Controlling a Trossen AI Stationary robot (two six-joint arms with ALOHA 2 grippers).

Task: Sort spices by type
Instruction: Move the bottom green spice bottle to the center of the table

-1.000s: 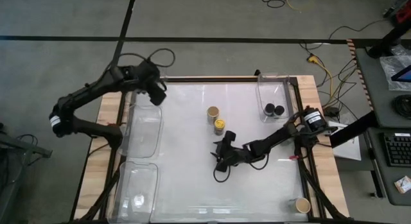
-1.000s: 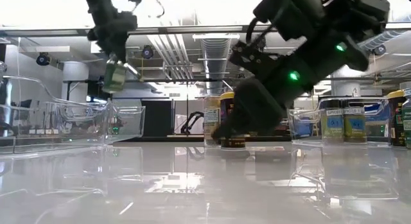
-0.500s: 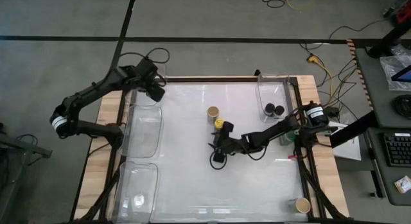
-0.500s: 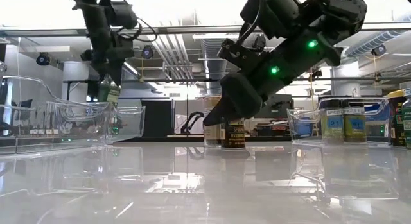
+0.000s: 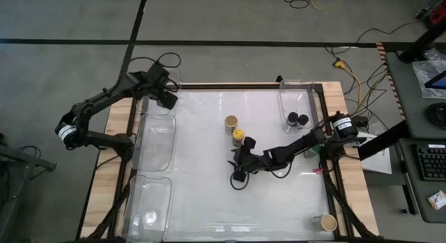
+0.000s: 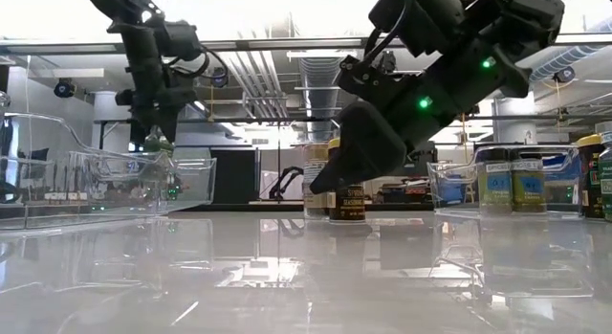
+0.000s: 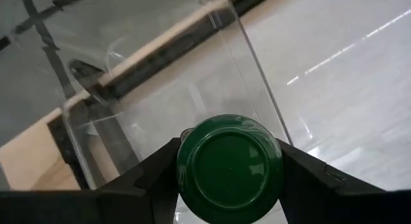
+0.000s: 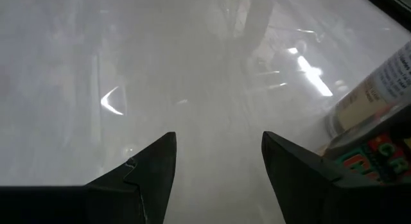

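Observation:
My left gripper [image 5: 168, 99] [image 6: 153, 133] is shut on a green-lidded spice jar [image 7: 230, 161] and hangs over the far-left clear bin [image 5: 155, 109]. A tan-lidded jar [image 5: 231, 122] and a yellow-lidded jar [image 5: 238, 134] stand upright mid-table. My right gripper [image 5: 237, 165] [image 8: 218, 172] is open just on the near side of the yellow-lidded jar [image 8: 376, 121], touching nothing. Two black-lidded jars [image 5: 298, 118] stand in the far-right bin [image 5: 296, 90]. My left gripper pinches the green-lidded jar between its two fingers [image 7: 151, 176], one on each side of the jar just below the lid [image 7: 230, 161]. The jar is lifted clear and hangs inside the clear bin's wall [image 7: 257, 83]; its lid faces the wrist camera.
Two more clear bins [image 5: 157, 142] [image 5: 150, 201] line the table's left side. Another tan-lidded jar [image 5: 327, 221] sits at the near right corner. The wide glossy near middle part of the table [image 5: 209, 208] holds nothing.
My left gripper has carried the green-lidded jar toward the far-left corner and down, and the jar now sits behind the bin's wall in the low view. My right gripper has risen a little beside the yellow-lidded jar.

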